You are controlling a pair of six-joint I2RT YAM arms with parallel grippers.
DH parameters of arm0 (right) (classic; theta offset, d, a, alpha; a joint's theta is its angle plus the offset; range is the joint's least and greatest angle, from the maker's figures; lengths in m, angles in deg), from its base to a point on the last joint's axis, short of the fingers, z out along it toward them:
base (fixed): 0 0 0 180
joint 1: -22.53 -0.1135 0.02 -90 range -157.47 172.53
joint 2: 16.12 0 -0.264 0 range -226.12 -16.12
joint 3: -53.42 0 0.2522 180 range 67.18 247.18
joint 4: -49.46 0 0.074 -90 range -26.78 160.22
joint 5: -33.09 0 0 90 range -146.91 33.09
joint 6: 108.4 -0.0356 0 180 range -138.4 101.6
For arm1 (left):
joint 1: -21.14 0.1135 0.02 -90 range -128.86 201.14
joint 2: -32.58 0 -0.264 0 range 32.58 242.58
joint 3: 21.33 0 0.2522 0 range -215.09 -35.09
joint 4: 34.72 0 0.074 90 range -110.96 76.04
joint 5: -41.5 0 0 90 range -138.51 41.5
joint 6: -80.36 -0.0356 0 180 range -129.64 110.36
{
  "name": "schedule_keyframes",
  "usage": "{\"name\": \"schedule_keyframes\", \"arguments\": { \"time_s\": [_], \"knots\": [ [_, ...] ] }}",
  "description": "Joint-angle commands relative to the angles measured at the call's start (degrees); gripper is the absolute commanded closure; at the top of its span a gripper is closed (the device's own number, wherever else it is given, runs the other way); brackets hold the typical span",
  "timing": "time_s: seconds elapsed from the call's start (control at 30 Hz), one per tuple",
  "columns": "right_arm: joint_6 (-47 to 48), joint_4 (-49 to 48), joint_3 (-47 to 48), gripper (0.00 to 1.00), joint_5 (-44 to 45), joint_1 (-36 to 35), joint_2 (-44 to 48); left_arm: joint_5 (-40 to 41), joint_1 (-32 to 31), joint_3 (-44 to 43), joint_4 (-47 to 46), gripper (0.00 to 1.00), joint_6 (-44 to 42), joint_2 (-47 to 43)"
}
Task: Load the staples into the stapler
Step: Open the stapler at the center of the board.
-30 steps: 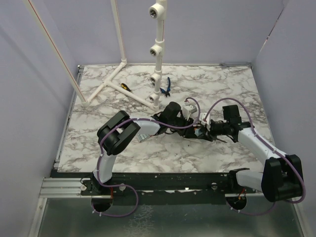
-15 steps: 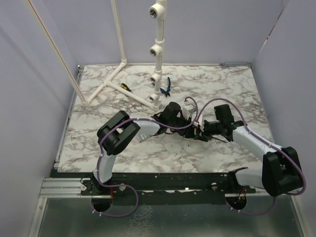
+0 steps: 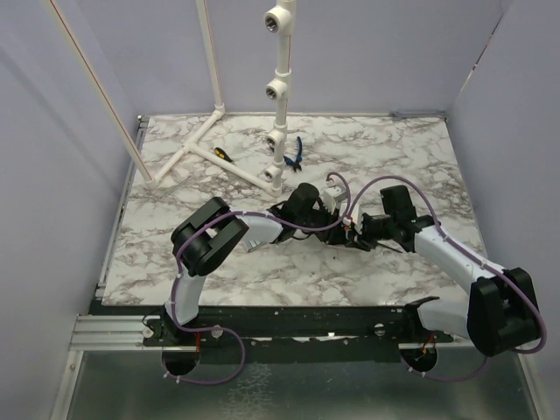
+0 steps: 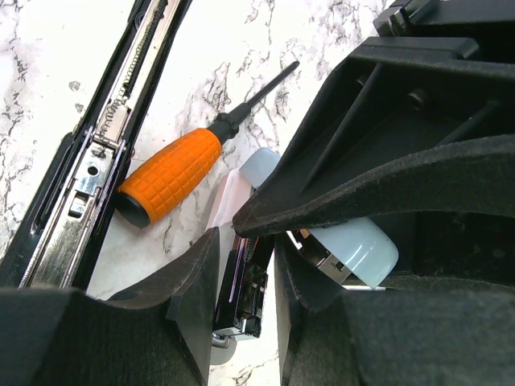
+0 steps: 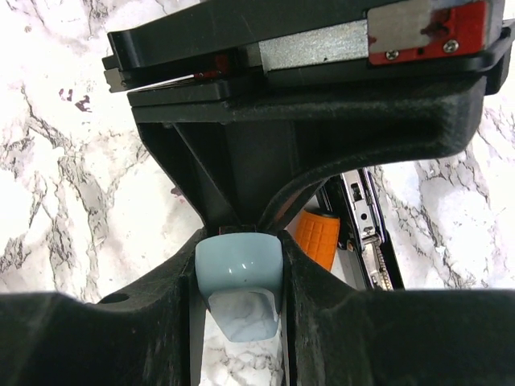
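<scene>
So the count: two grippers, one slim black stapler with a metal inner channel [image 4: 88, 161], one screwdriver with a ribbed orange handle [image 4: 169, 175], one pale teal bar [image 5: 239, 281], and one flat pinkish-white staples box [image 4: 228, 197].

The stapler lies hinged open on the marble table [image 3: 394, 157], spring and channel facing up. The orange screwdriver is right beside it, just touching or nearly so.

The right gripper [image 5: 239, 245] is clamped on the end of the teal bar. The left gripper [image 4: 244, 241] is pinched on a narrow black-and-metal piece [image 4: 240, 285]. I honestly can't tell whether that piece belongs to the teal bar.

Only a sliver of the staples box shows, tucked under the teal bar and the left fingers. From the top view both arms cover the whole cluster, so nothing there is readable. Back by the white pipe frame [image 3: 278, 87] are one small black-and-yellow screwdriver [image 3: 223, 152] and one pair of blue-handled pliers [image 3: 293, 157].
</scene>
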Motion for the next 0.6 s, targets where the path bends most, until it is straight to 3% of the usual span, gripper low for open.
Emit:
{"name": "schedule_keyframes", "arguments": {
  "time_s": [0.0,0.17,0.33,0.57],
  "knots": [
    [-2.8,1.1,1.5,0.97,-0.3,1.5,2.5,10.0,0.6,2.5,7.0,0.89,-3.9,1.9],
    [-2.0,2.9,1.4,0.94,-1.3,2.7,3.1,9.6,1.1,2.8,7.2,1.0,-4.2,2.3],
    [-2.2,3.3,1.2,0.84,-2.6,4.1,3.2,9.3,1.8,4.3,7.3,1.0,-4.9,1.8],
    [-3.6,3.7,2.7,0.83,-4.7,4.8,2.6,10.0,2.0,5.9,7.2,1.0,-5.0,1.3]
  ]
}}
